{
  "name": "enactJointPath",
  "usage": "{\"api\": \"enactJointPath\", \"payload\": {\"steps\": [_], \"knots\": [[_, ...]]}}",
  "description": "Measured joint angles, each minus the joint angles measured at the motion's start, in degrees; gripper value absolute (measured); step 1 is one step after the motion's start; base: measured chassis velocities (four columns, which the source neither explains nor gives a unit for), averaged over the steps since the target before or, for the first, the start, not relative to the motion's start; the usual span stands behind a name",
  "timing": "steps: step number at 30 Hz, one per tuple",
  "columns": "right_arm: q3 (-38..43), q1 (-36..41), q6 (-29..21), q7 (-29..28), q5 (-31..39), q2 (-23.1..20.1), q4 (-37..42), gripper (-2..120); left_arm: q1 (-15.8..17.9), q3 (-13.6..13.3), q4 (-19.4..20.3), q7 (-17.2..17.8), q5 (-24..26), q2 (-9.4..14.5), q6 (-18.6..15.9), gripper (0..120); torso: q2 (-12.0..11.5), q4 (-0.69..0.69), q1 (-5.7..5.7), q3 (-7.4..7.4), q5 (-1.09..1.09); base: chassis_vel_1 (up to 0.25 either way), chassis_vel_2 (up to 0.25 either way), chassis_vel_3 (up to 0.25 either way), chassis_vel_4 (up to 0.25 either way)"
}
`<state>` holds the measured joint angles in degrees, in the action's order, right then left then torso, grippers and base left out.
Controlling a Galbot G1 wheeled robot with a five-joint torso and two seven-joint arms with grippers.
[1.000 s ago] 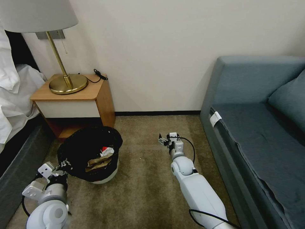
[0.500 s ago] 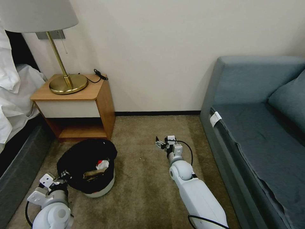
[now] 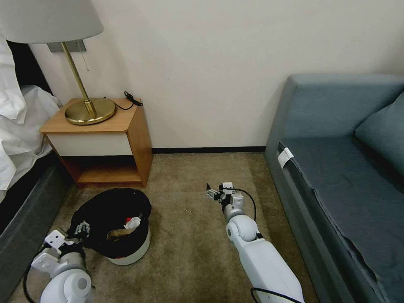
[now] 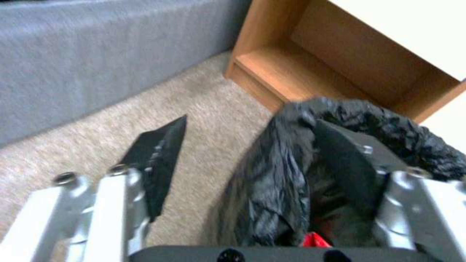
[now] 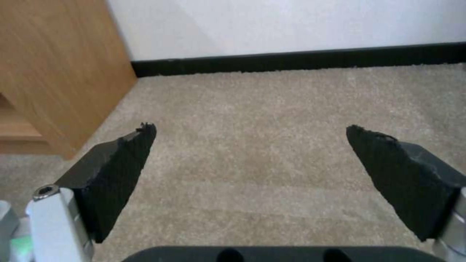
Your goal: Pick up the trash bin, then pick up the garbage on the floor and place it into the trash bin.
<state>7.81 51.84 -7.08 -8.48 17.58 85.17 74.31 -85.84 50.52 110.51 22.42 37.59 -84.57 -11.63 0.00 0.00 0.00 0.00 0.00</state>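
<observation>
The trash bin (image 3: 126, 252), white with a wrinkly black liner (image 4: 291, 174), stands on the carpet in front of the nightstand. Garbage lies inside it: a red-and-white packet (image 3: 133, 221) and a tan-brown wrapper (image 3: 114, 232). My left gripper (image 3: 82, 229) is at the bin's near-left rim and is open. In the left wrist view, my left gripper (image 4: 252, 122) has one finger (image 4: 155, 163) outside the liner and the other finger (image 4: 349, 163) inside. My right gripper (image 3: 212, 193) hangs open over bare carpet at mid-floor, nothing between its fingers (image 5: 121, 174).
A wooden nightstand (image 3: 101, 139) with a brass lamp (image 3: 88, 109) stands behind the bin. The bed (image 3: 21, 202) runs along the left and a blue sofa (image 3: 336, 168) along the right. A small crumb (image 3: 186, 210) lies on the carpet between the arms.
The bin, held higher a second ago, has come down onto the carpet along with my left arm. The right gripper has shifted only slightly.
</observation>
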Motion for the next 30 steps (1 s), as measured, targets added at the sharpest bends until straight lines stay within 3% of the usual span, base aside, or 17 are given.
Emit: {"api": "enactJointPath", "payload": {"steps": [7, 9, 10, 12, 13, 15, 21, 30], "knots": [[-0.17, 0.37, 0.15, 0.28, 0.00, 0.16, 0.49, 100, -1.23, 0.96, 1.41, -0.23, -3.52, -0.22, 1.09, 98, 0.00, 0.00, 0.00, 0.00, 0.00, 0.000, 0.000, 0.000, 0.000], [-0.03, 0.69, 1.31, 0.91, -0.50, 0.28, 0.77, 100, -1.63, 2.01, 1.56, -6.48, -11.19, -0.19, 5.48, 100, 0.00, 0.01, 0.00, 0.00, 0.00, 0.000, 0.000, 0.000, 0.000], [-0.03, 0.69, 1.31, 0.91, -0.50, 0.28, 0.77, 100, -1.63, 2.01, 1.56, -6.48, -11.19, -0.19, 5.48, 100, 0.00, 0.01, 0.00, 0.00, 0.00, 0.000, 0.000, 0.000, 0.000], [0.35, 1.09, 2.12, 1.27, -0.88, 0.42, 1.08, 100, -1.75, 2.13, 1.63, -15.91, -16.56, 0.71, 9.32, 100, 0.00, -0.01, 0.00, 0.00, 0.00, 0.000, 0.000, 0.000, 0.000], [0.35, 1.09, 2.12, 1.27, -0.88, 0.42, 1.08, 100, -1.75, 2.13, 1.63, -15.91, -16.56, 0.71, 9.32, 100, 0.00, -0.01, 0.00, 0.00, 0.00, 0.000, 0.000, 0.000, 0.000], [0.63, 1.53, 2.16, 1.28, -0.20, 0.43, 1.62, 100, -2.24, 1.39, 2.29, -20.32, -17.24, 1.76, 9.37, 100, 0.00, 0.00, 0.00, 0.00, 0.00, 0.000, 0.000, 0.000, 0.000], [1.53, 2.35, 2.49, 0.38, 0.05, 0.43, 2.63, 100, -2.72, -0.43, 2.64, -25.96, -18.63, 3.98, 8.65, 100, 0.00, 0.00, 0.00, 0.00, 0.00, 0.000, 0.000, 0.000, 0.000], [3.14, 3.59, 4.63, 0.33, -0.77, 1.16, 2.00, 100, -1.36, -3.66, 2.12, -29.22, -22.05, 5.35, 8.19, 100, 0.00, 0.00, 0.00, 0.00, 0.00, 0.000, 0.000, 0.000, 0.000]]}}
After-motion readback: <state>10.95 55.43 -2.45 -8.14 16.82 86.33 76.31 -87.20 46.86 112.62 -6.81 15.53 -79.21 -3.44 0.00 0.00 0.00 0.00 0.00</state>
